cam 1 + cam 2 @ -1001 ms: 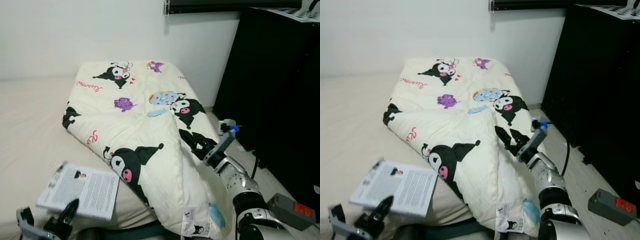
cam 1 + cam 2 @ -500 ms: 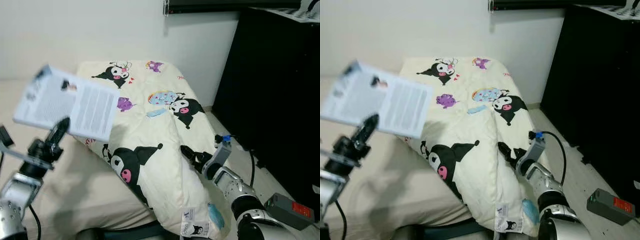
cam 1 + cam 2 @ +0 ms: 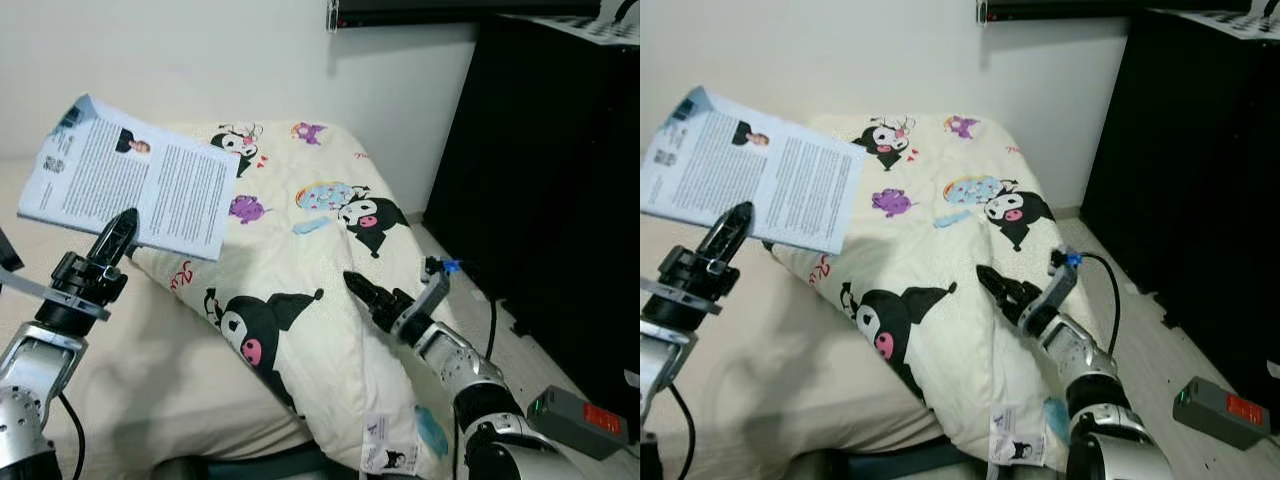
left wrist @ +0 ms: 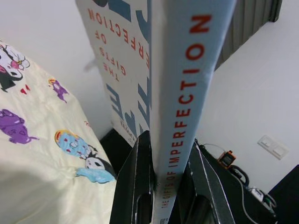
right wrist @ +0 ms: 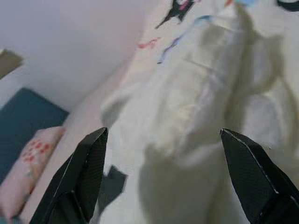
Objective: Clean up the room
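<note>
The left gripper (image 3: 112, 238) was clamped on the book (image 3: 130, 178), held aloft at upper left above the bed (image 3: 150, 350). The right gripper (image 3: 365, 296), fingers spread apart, hovered over the cartoon-print quilt (image 3: 300, 250) at lower centre.

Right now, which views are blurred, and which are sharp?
Right wrist view: soft, the quilt out of focus between the right hand's open fingers. Left wrist view: sharp, the book spine readable. Eye views: clear, evenly lit.

white wall (image 3: 200, 60), black cabinet (image 3: 560, 170), grey box (image 3: 575, 420) on floor
</note>
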Robot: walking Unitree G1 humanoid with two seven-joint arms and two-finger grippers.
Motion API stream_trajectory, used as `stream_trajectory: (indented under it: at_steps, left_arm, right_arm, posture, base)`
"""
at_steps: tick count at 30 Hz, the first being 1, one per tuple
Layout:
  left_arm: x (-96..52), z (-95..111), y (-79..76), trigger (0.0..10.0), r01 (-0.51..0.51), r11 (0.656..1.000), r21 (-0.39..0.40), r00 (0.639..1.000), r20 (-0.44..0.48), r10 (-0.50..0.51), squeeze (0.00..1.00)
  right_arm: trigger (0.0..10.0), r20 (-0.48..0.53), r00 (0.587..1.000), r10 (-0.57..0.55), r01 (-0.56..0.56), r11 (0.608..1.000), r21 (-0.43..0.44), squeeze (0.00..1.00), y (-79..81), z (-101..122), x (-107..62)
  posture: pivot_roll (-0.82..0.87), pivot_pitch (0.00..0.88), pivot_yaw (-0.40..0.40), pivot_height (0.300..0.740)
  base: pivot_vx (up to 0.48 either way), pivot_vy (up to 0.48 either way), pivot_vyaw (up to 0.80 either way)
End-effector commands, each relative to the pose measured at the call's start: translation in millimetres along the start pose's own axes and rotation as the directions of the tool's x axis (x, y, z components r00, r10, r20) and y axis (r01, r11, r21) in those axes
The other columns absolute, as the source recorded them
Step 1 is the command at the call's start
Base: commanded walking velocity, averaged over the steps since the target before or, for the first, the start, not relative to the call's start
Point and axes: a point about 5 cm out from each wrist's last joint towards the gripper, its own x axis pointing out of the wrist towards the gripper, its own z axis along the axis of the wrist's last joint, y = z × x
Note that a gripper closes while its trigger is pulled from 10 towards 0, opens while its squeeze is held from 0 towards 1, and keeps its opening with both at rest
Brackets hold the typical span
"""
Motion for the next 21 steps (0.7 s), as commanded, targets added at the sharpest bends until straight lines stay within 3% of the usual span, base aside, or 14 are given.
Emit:
stream_trajectory:
  at_steps: [1, 4, 9, 15, 21]
  left_arm:
    - [3.9, 2.8, -8.4, 0.0, 0.041, 0.999, -0.001, 0.999, 0.026, -0.041, 0.00]
    - [5.7, -1.6, -11.5, 0.0, 0.045, 0.999, -0.015, 0.999, 0.019, -0.045, 0.00]
    - [7.9, -5.3, -15.7, 0.0, 0.051, 0.998, -0.026, 0.999, 0.010, -0.050, 0.00]
    - [8.5, -7.1, -17.0, 0.1, 0.052, 0.998, -0.030, 0.999, 0.003, -0.051, 0.00]
    - [10.0, -8.2, -19.1, 0.1, 0.057, 0.998, -0.034, 0.998, 0.000, -0.057, 0.00]
  right_arm:
    - [10.0, 0.002, 1.000, 0.017, -0.017, 1.000, 0.020, 0.00, 1.4, -2.5, -0.5]
    - [10.0, -0.050, 0.999, -0.014, 0.014, 1.000, 0.000, 0.00, -0.3, -10.8, 0.2]
    - [10.0, -0.151, 0.971, -0.183, 0.171, 0.981, -0.089, 0.00, -14.0, -24.6, -3.4]
    - [10.0, -0.161, 0.933, -0.322, 0.299, 0.942, -0.153, 0.00, -25.8, -22.5, -9.9]
    - [10.0, -0.137, 0.929, -0.345, 0.326, 0.934, -0.144, 0.00, -27.8, -16.6, -11.1]
  posture:
    - [-0.02, 0.010, -0.041, 0.495]
    - [-0.02, 0.010, -0.039, 0.495]
    - [-0.02, 0.013, -0.040, 0.495]
    - [-0.02, 0.013, -0.039, 0.495]
    - [-0.02, 0.015, -0.039, 0.495]
  base:
    - [0.000, 0.000, 0.00]
    - [0.000, 0.000, 0.00]
    - [0.000, 0.000, 0.00]
    - [0.000, 0.000, 0.00]
    - [0.000, 0.000, 0.00]
